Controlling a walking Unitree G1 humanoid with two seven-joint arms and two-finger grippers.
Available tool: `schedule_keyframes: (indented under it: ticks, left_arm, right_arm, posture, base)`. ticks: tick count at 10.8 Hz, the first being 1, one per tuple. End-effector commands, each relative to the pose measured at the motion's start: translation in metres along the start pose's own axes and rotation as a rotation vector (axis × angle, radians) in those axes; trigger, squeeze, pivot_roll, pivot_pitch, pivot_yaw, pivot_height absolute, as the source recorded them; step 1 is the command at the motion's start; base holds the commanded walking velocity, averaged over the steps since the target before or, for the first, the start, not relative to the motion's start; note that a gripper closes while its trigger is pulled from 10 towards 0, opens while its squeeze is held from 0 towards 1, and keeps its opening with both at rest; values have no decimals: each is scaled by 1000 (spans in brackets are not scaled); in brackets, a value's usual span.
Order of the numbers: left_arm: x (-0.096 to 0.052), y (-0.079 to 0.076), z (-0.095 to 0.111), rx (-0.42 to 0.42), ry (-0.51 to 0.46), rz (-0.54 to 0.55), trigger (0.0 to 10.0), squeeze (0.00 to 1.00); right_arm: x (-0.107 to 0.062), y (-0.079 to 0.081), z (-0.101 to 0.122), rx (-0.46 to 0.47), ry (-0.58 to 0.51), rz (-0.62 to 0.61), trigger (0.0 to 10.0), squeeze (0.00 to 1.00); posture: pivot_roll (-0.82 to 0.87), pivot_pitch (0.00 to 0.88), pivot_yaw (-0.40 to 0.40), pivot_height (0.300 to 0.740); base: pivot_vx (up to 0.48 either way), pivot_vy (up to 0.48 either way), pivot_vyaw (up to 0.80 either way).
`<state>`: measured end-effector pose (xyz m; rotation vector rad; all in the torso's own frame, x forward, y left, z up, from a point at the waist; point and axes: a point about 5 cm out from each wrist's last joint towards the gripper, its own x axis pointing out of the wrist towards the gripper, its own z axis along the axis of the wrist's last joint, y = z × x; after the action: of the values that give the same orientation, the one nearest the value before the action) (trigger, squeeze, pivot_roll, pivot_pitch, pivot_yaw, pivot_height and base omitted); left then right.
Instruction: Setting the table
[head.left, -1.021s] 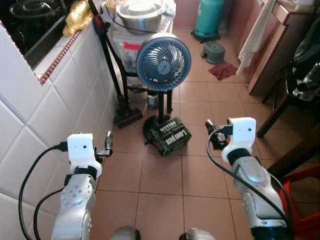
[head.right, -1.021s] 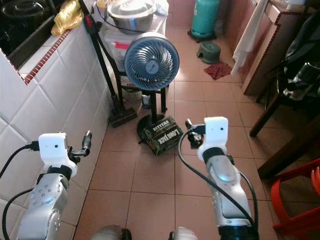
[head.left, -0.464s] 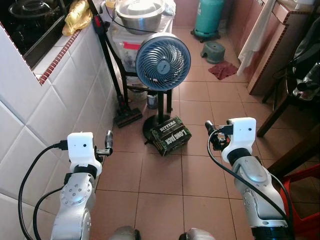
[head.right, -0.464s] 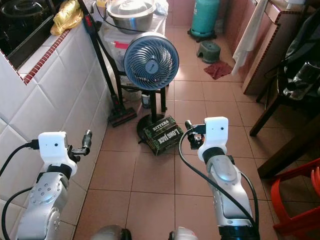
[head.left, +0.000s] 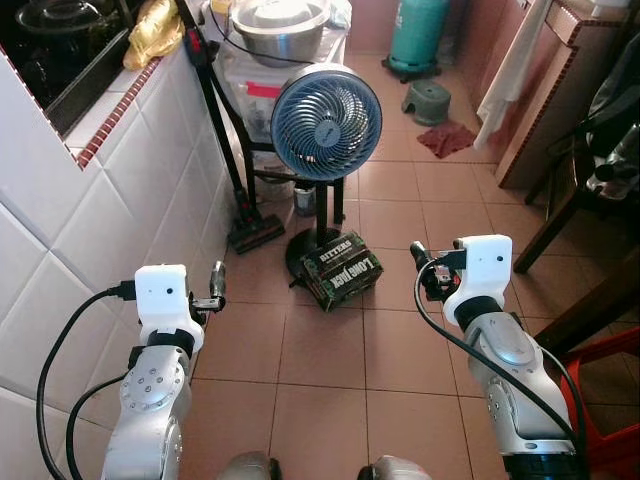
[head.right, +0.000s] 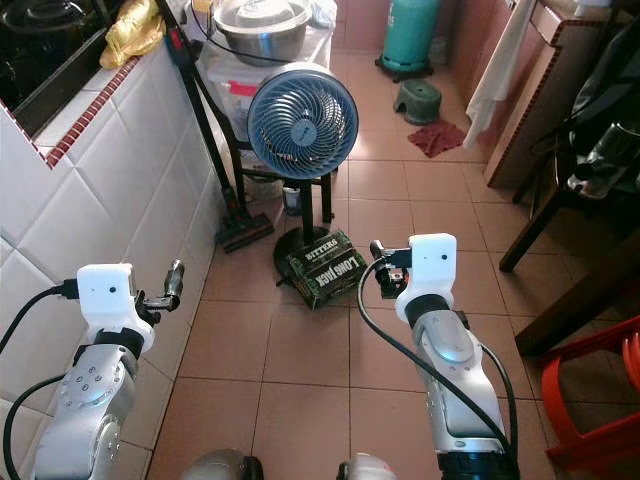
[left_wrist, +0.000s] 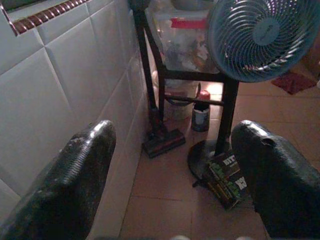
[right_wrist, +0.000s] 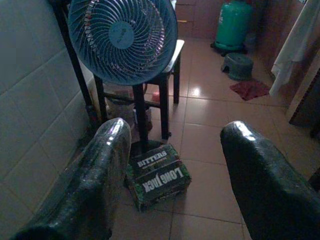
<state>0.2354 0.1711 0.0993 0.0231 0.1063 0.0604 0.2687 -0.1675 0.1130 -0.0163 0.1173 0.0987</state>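
Both tools, left and right, hang apart and empty; no tableware is visible. Walking ahead risks striking the fan or tripping on the box.

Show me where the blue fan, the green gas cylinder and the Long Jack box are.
blue fan (head.left: 326, 122), left eye view, centre hub of the grille.
green gas cylinder (head.left: 418, 35), left eye view, its body.
Long Jack box (right_wrist: 157, 176), right wrist view, printed top face.

Being cut off at the right edge: red stool and dark table. Hiding the fan base partly: green box.
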Motion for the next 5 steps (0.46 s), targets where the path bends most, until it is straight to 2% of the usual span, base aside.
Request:
schedule_keyframes:
  ticks: [1,5]
  left_arm:
    - [0,3,2,0,-4,10,10000,0]
    - [0,3,2,0,-4,10,10000,0]
  right_arm:
    - [-1,-1,4,4,-13,-3,10000,0]
    - [-1,-1,4,4,-13,-3,10000,0]
  posture:
    - [2,76,35,740]
    - [2,76,35,740]
  base:
    - [0,0,0]
    - [0,0,0]
